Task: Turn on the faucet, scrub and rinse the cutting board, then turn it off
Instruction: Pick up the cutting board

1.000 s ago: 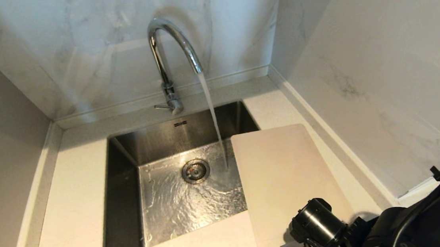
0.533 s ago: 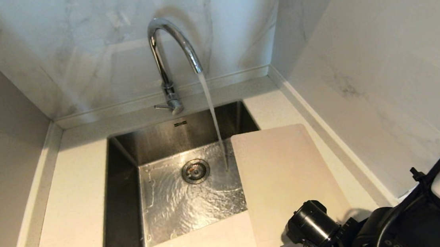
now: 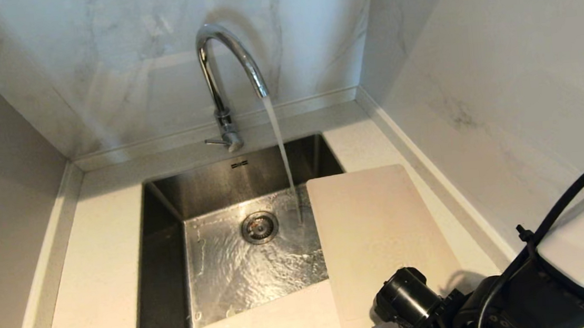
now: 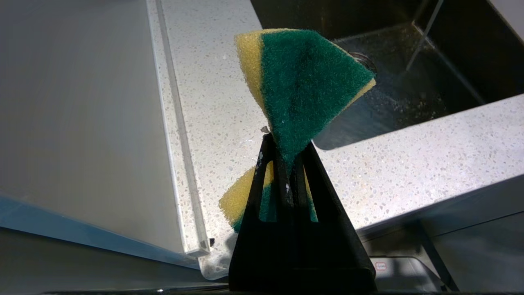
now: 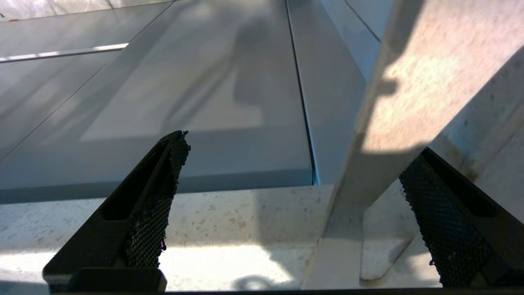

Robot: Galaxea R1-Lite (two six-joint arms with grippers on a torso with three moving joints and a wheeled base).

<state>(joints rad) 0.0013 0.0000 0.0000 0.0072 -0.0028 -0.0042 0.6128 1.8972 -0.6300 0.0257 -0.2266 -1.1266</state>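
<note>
The tall shiny chrome gooseneck faucet (image 3: 221, 80) stood at upper centre of the head view, behind the steel rectangular sink (image 3: 163, 260), w/ its thin side lever (image 3: 214, 141) pointing to the frame's left. A stream of water (image 3: 281, 149) ran from the spout down to the sink floor, landing just beside the round drain (image 3: 259, 227) & close to the board's edge. The large thin cream-white plastic cutting board (image 3: 377, 236) lay flat at centre right, on the pale speckled stone counter (image 3: 96, 287), w/ its left part reaching over the sink's right rim. The right arm was at lower right of the head view, its black wrist above the near end of the board. In the right wrist view the right gripper (image 5: 294, 196) had its two black textured fingers (image 5: 155, 205) wide apart, and the board's edge passed between them, nearer to one finger; I could not tell if it touched. In the left wrist view the left gripper (image 4: 286, 164) was clamped tight on a green & yellow scrub sponge (image 4: 303, 90), pinched at its middle, above the counter near the sink's corner.
</note>
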